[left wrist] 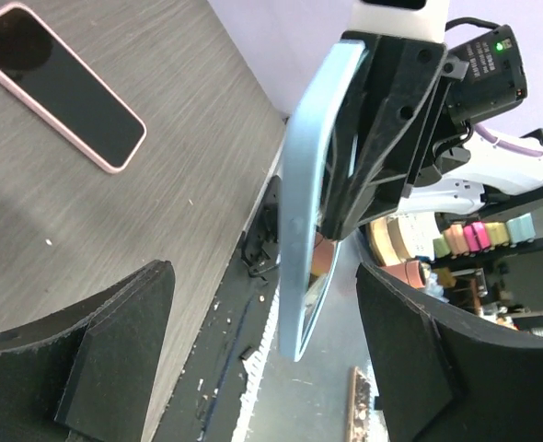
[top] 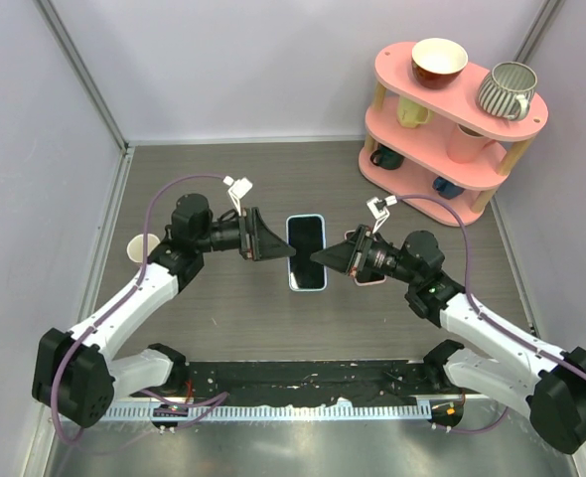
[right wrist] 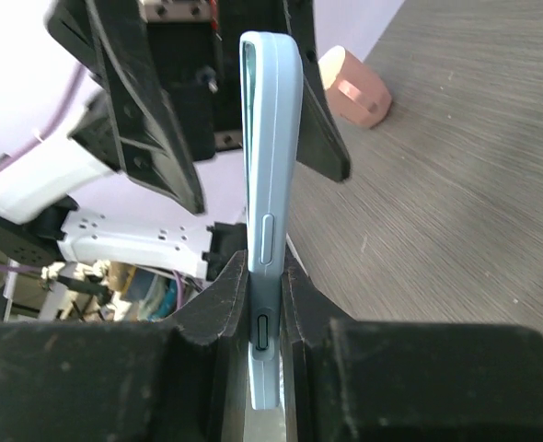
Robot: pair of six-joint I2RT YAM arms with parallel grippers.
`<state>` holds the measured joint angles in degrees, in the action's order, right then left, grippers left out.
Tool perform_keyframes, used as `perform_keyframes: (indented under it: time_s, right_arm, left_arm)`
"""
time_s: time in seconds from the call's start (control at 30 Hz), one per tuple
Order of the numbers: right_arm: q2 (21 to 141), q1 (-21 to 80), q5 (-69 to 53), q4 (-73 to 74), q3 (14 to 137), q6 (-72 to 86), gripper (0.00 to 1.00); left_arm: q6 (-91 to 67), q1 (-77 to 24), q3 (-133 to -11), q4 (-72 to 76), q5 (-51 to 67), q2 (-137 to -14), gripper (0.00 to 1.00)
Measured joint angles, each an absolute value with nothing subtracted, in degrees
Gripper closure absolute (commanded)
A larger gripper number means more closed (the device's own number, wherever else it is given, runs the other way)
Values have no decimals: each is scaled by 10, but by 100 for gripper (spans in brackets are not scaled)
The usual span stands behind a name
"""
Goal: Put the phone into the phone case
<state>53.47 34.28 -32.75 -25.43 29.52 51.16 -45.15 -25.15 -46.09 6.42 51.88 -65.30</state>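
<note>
A light-blue phone case (top: 307, 251) with a dark face is held up above the table's middle. My right gripper (top: 325, 258) is shut on its right edge; the right wrist view shows the case (right wrist: 271, 157) edge-on with its side buttons, pinched between my fingers (right wrist: 225, 304). My left gripper (top: 278, 248) is open at the case's left edge; in the left wrist view (left wrist: 262, 341) its jaws stand wide on either side of the case (left wrist: 308, 203) without touching it. A pink-edged phone (left wrist: 60, 83) lies flat, screen up, under my right gripper (top: 370, 281).
A pink three-tier shelf (top: 452, 119) with mugs and a bowl stands at the back right. A small pink mug (top: 142, 248) stands at the left by the wall, also in the right wrist view (right wrist: 354, 92). Grey walls enclose the table.
</note>
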Motion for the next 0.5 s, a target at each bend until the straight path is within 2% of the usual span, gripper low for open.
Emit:
perform_keyframes:
  time_s: [0.1,0.2,0.3,0.33,0.37,0.43,0.47,0.5]
  right_arm:
    - [546,343,-313,-309,283,548,99]
    - [559,343,-305,-366,266,580,99]
    - [568,343,-301,-407,249,608,94]
    - [571,343,-300,-417,246,615,92]
    - [574,343,-300,-424,245,620,90]
    - [577,343,-300,-433,244,632,82]
    - [577,343,-301,-434,244,634,69]
    - [577,342,-301,-433,244,636,60]
  left_arm:
    - [-492,-258,-423,112,512,-653,21]
    - [-524,-279,-399,151,504,-656,30]
    - [-559,-307,-389,199,498,-667,50]
    - [-571,-315,-387,218,497,-673,62]
    - [-581,-320,-385,235,496,-677,68]
    - [-603,-333,-383,269,496,-689,84]
    - [-612,-336,-383,279,497,-693,88]
    - [-620,-338,-382,292,500,-696,91]
